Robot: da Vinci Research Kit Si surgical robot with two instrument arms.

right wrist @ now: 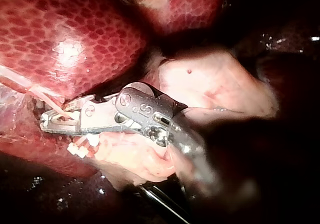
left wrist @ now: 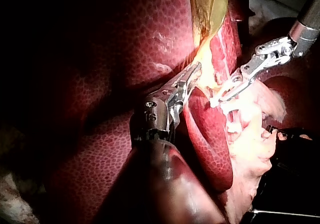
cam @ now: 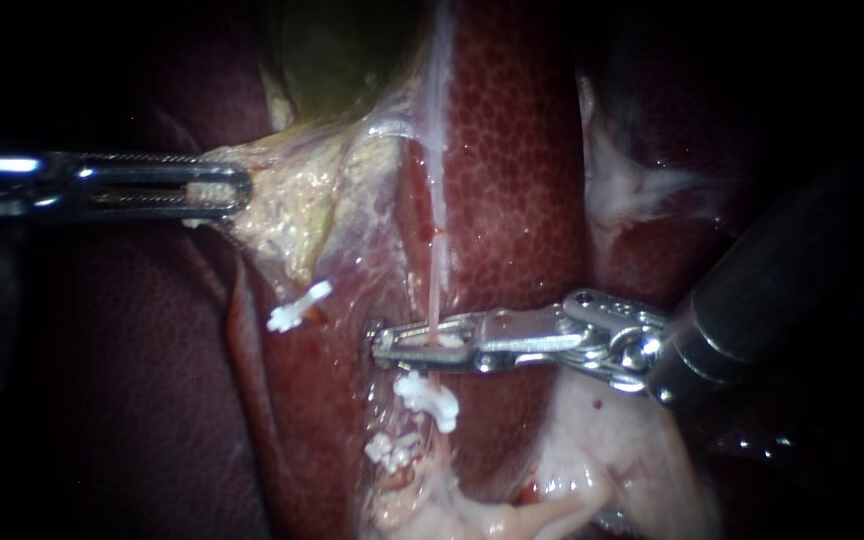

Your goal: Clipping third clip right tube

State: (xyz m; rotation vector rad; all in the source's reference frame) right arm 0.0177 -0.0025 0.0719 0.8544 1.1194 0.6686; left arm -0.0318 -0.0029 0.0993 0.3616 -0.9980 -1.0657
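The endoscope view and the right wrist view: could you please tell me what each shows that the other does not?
Only the endoscope view shows the left instrument, its jaws shut on yellowish tissue, the gallbladder, and a lone clip apart from the thin tube. The right wrist view shows nothing distinct of its own. Both show the right instrument at the thin tube, a white clip next to it, the liver and pale tissue with a red spot.

Dark background [cam: 852, 60], bright light falling centrally
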